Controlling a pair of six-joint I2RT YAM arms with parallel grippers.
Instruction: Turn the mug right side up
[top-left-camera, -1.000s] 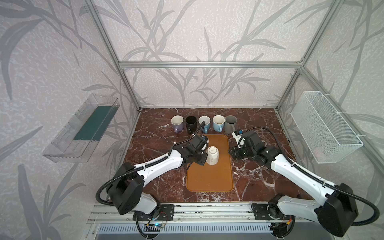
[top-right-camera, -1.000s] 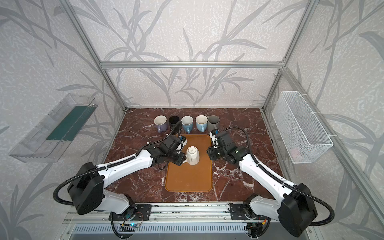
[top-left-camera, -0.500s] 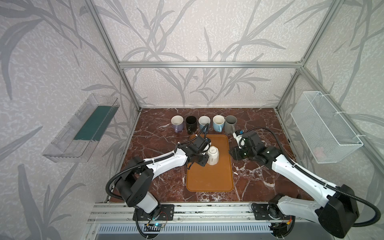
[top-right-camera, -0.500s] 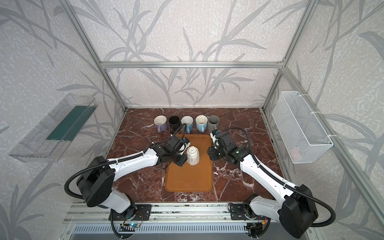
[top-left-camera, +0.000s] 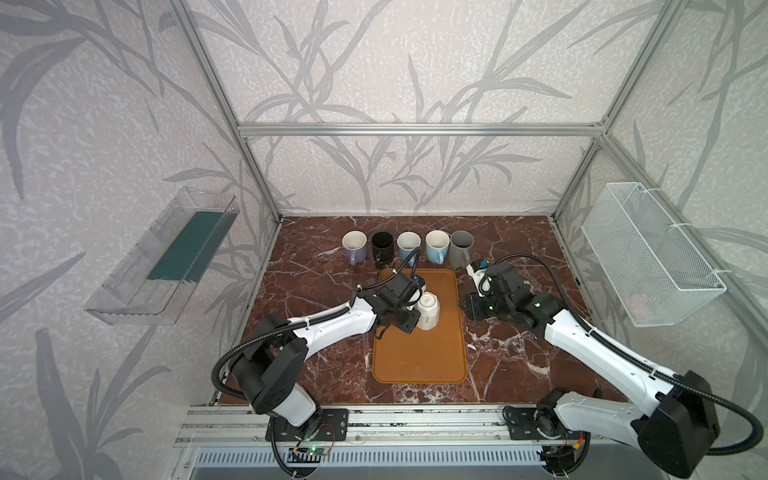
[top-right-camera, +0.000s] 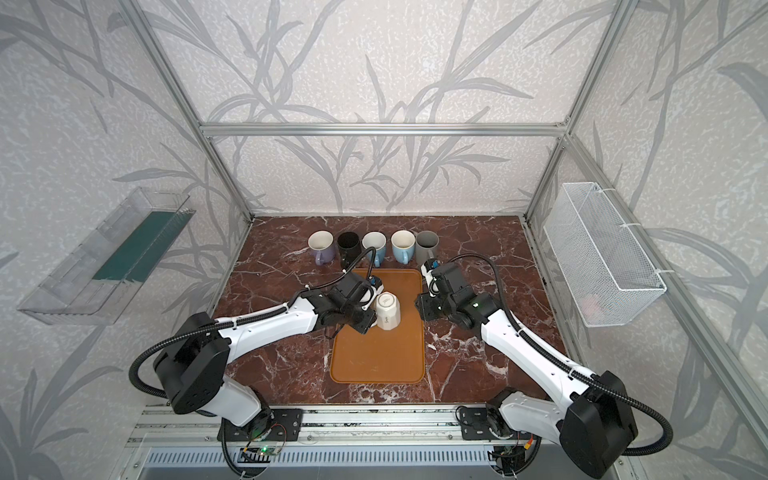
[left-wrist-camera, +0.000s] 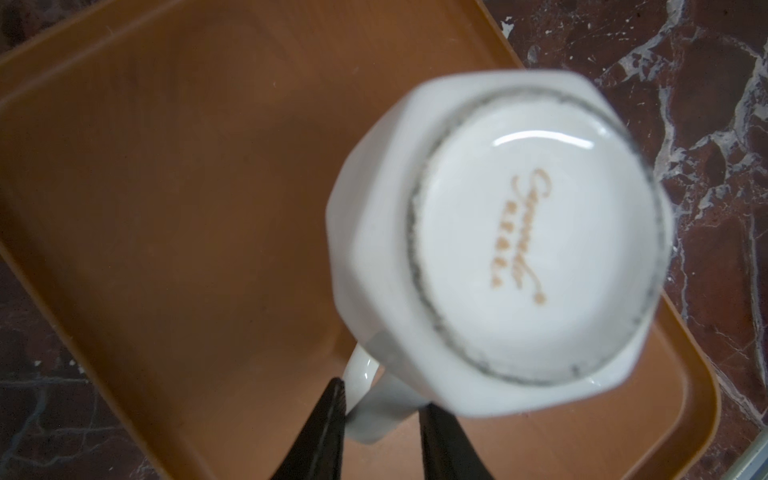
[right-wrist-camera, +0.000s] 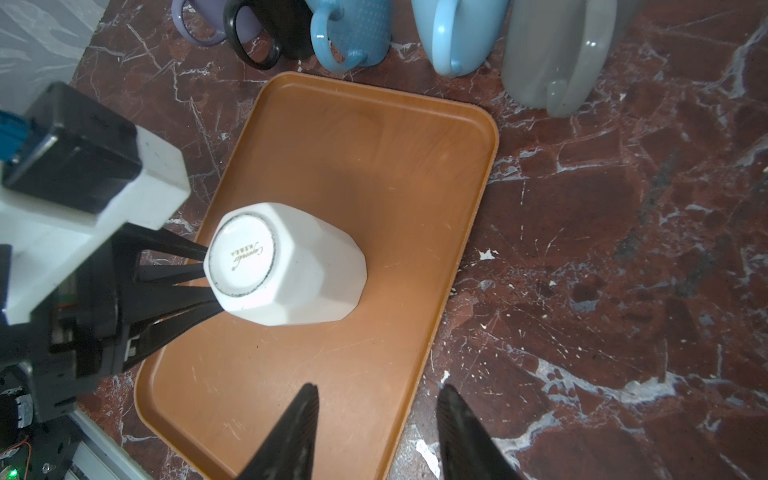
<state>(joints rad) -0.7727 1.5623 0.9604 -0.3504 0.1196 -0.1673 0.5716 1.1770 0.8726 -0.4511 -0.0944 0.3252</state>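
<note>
- Since a second ago the left jaws have drawn in against the white mug (top-left-camera: 428, 311) and narrowed. The mug has shifted slightly to the right, and the right jaws have barely shifted.
- White mug: upside down, base up and rim down on the orange tray (top-left-camera: 419, 365). It sits directly ahead of the left jaws and across the tray from the right jaws. In both top views it (top-right-camera: 387, 311) looks flat on the tray, not tipped.
- Left jaws: clamped on the mug's handle (left-wrist-camera: 374, 399). In the left wrist view the handle sits between the two black fingers (left-wrist-camera: 320, 432), each against one side of it.
- The upturned base (left-wrist-camera: 519, 232) carries gold script and lies just past the left jaws' tips.
- Right jaws: apart, with nothing between them. In the right wrist view their fingers (right-wrist-camera: 295, 436) hang over the tray's edge (right-wrist-camera: 415, 374) and the counter (right-wrist-camera: 623, 291), well short of the mug (right-wrist-camera: 286, 266).
- Beyond both jaws, five mugs stand right way up in a row on the counter, just past the tray's far end: a purple mug (top-left-camera: 354, 246), a black mug (top-left-camera: 382, 247), a blue mug (top-left-camera: 408, 246), a light blue mug (top-left-camera: 437, 245) and a grey mug (top-left-camera: 461, 247).
- The grey mug is the one nearest the right jaws; the handles in the row point back toward the jaws.
</note>
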